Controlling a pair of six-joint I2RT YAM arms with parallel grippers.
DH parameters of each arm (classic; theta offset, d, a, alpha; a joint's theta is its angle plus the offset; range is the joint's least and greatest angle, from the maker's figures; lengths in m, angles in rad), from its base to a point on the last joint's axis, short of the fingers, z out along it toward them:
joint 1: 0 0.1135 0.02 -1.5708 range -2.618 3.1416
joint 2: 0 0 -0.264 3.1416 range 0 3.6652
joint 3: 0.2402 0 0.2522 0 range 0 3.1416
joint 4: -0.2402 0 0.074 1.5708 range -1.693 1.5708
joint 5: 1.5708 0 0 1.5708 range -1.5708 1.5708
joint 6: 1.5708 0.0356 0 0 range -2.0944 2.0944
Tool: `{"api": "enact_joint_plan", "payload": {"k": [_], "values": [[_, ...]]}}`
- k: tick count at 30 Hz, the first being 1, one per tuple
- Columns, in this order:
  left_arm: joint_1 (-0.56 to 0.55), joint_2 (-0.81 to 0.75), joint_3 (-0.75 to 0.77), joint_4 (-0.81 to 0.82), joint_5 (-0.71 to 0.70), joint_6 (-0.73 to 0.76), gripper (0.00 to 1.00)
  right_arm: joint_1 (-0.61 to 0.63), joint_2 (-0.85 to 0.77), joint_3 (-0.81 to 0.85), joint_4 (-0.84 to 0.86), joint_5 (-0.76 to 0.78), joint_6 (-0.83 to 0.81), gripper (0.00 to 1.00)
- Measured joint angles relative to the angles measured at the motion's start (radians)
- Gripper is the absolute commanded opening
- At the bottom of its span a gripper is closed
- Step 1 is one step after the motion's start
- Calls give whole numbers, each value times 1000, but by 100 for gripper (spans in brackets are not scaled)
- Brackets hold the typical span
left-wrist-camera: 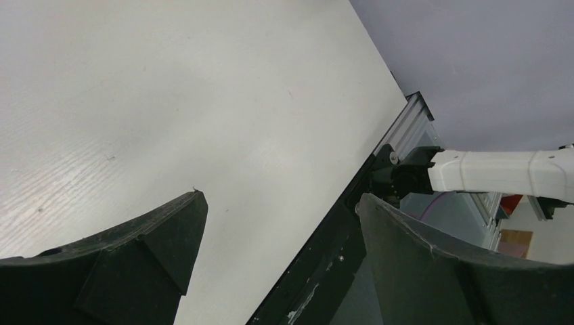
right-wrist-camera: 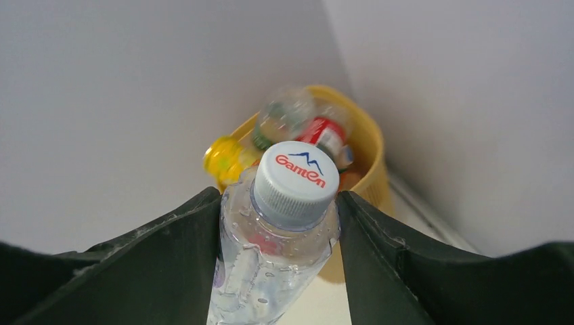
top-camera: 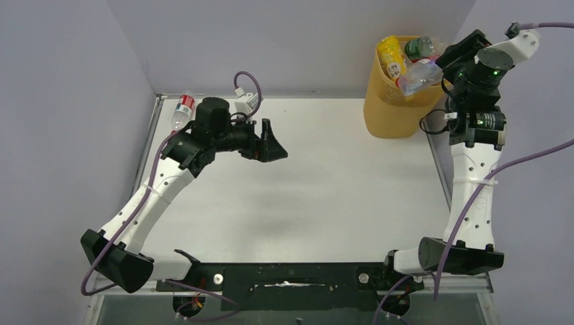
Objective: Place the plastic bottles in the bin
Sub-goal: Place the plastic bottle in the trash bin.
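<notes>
The yellow-orange bin [top-camera: 392, 112] stands at the table's far right corner, heaped with several bottles, among them a yellow one [top-camera: 391, 55] and a green-labelled one [top-camera: 420, 47]. My right gripper [right-wrist-camera: 277, 223] is shut on a clear bottle [right-wrist-camera: 271, 264] with a white cap, held over the bin's rim [right-wrist-camera: 376, 145]; the same clear bottle [top-camera: 418, 76] shows in the top view. A clear bottle with a red label [top-camera: 183, 110] lies at the far left edge, behind my left arm. My left gripper [top-camera: 271, 142] hangs open above the table with nothing between its fingers [left-wrist-camera: 162, 237].
A metal rail [top-camera: 150, 145] borders the table on the left. The black base bar [top-camera: 291, 277] runs along the near edge. Grey walls close in behind and at both sides, and the right arm's white link [left-wrist-camera: 501, 172] crosses the left wrist view.
</notes>
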Motion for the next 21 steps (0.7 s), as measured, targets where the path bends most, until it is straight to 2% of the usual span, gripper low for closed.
{"api": "enact_joint_plan", "payload": {"k": [4,11,14,21], "values": [[25,-22,-38,-5,8,12,84,-27,-24,-45,92,211,-17,43],[56,-37,-93,11,39,20,84,-29,-41,-126,277,513,-83,44],[61,-37,-114,25,58,19,84,-35,-11,-126,364,591,-116,44],[75,-37,-143,74,106,19,85,-55,113,-103,470,635,-140,43]]}}
